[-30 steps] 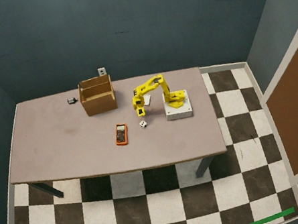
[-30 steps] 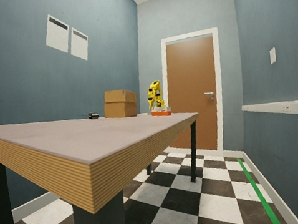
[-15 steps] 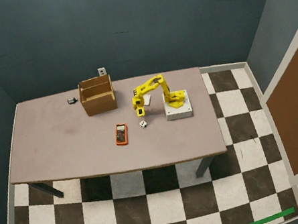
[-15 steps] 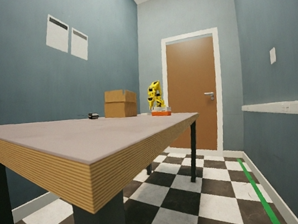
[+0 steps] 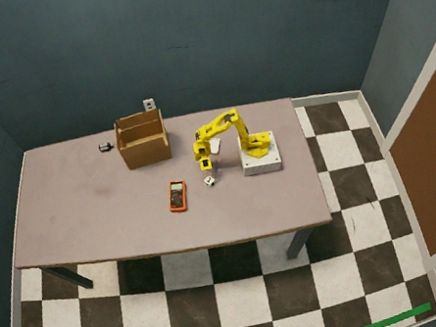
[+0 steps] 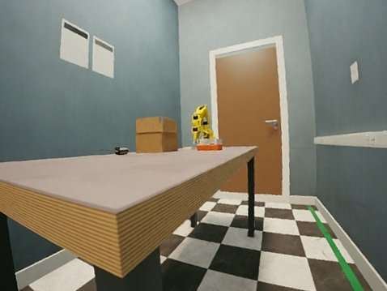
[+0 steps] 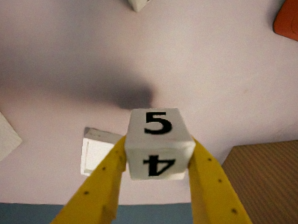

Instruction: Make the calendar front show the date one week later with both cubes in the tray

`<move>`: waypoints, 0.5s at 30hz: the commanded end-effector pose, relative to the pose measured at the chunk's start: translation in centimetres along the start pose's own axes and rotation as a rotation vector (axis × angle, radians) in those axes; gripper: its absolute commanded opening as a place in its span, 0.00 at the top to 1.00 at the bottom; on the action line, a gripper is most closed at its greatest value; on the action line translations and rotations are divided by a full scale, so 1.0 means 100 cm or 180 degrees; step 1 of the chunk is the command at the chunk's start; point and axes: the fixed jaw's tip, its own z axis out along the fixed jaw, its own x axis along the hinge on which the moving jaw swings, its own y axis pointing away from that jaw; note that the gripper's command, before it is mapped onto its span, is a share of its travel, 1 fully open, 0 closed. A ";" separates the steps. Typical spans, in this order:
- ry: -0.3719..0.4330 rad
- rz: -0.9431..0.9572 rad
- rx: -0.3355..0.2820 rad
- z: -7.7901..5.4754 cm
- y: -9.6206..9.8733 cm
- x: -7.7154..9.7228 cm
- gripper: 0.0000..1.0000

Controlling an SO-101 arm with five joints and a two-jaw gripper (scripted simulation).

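My gripper (image 5: 206, 166) (image 7: 158, 148) is shut on a white cube (image 7: 136, 142), held above the table. In the wrist view the cube shows a black 5 and, on the face below it, a 4 that looks upside down. The other white cube (image 5: 209, 181) (image 7: 139, 3) lies on the table in front of the gripper, turned at an angle; its dark mark is too small to read. The white calendar tray (image 5: 215, 146) (image 7: 99, 151) stands behind the gripper towards the wall, partly hidden by a finger in the wrist view. No cube shows in its visible part. Its month name is not readable.
An orange multimeter (image 5: 177, 196) (image 6: 209, 147) (image 7: 288, 21) lies beyond the loose cube. An open cardboard box (image 5: 148, 151) (image 6: 156, 140) (image 7: 265, 175) stands further along the table. A small dark object (image 5: 104, 147) (image 6: 121, 150) lies past the box. The white robot base (image 5: 262, 165) (image 7: 6, 140) is close to the tray.
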 end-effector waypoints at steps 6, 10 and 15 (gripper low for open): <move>-0.0006 -0.0014 -0.0017 0.005 0.000 -0.002 1.00; -0.0006 -0.0014 -0.0017 0.008 0.000 -0.002 1.00; -0.0006 -0.0014 -0.0017 0.009 0.000 -0.002 1.00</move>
